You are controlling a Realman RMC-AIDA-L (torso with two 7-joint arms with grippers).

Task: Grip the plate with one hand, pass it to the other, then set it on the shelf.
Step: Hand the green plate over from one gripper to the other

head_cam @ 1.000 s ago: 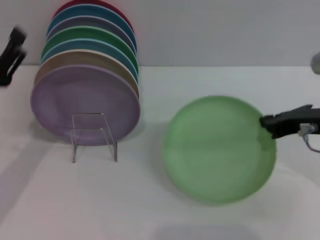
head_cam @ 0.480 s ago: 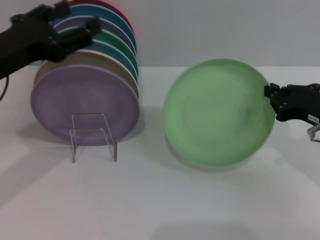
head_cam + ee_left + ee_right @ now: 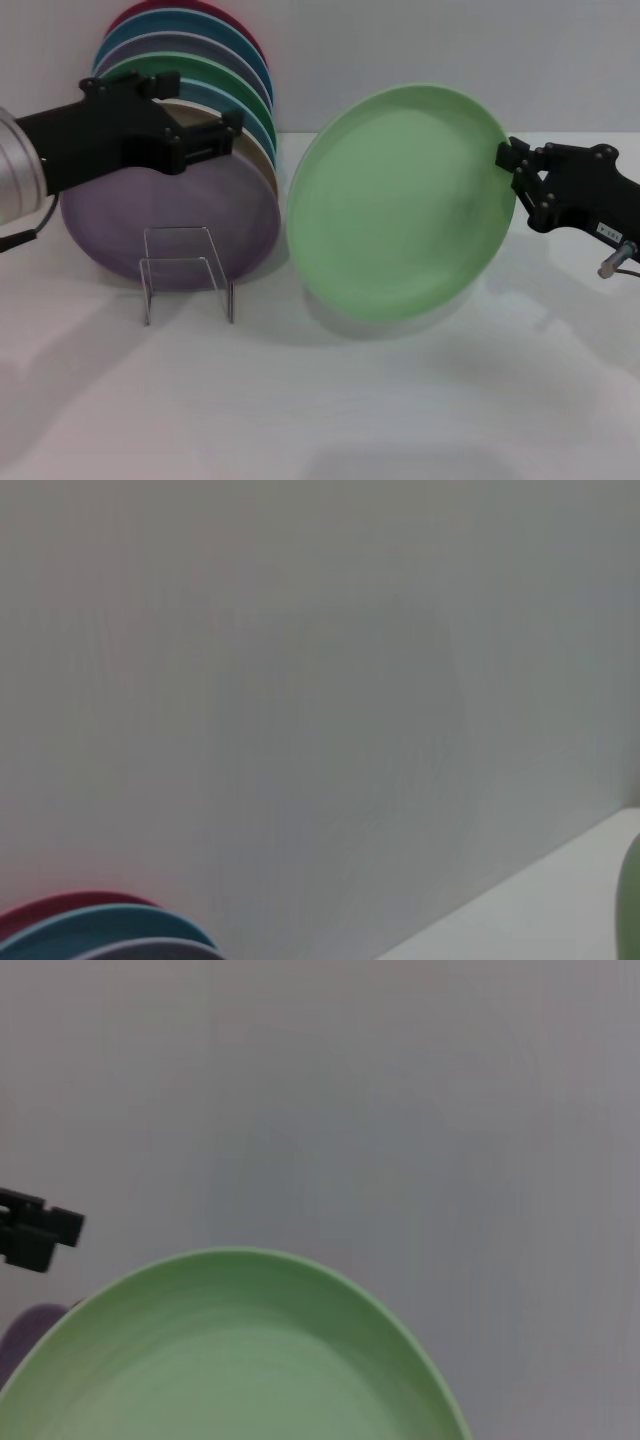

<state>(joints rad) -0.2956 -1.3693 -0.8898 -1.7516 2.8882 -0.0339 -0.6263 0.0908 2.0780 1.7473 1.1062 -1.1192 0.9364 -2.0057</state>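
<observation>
The pale mint-green plate (image 3: pixel 400 205) is held off the table, tilted nearly upright, facing me. My right gripper (image 3: pixel 508 165) is shut on its right rim. The plate also fills the bottom of the right wrist view (image 3: pixel 240 1360), and a sliver of it shows in the left wrist view (image 3: pixel 632 900). My left gripper (image 3: pixel 205 105) is open and empty in front of the stacked plates, a short gap left of the plate's left rim; its fingertip (image 3: pixel 35 1230) shows in the right wrist view. The metal wire shelf (image 3: pixel 187 270) stands on the table at the left.
Several coloured plates lean in a row behind the shelf's front bracket, with the lilac plate (image 3: pixel 170 230) in front; the tops of the red and blue ones (image 3: pixel 90 925) show in the left wrist view. A white wall stands behind the table.
The right gripper has lifted the plate, tilted it upright and carried it left. The left gripper has come in from the far left and moved right, toward the plate's left rim.
</observation>
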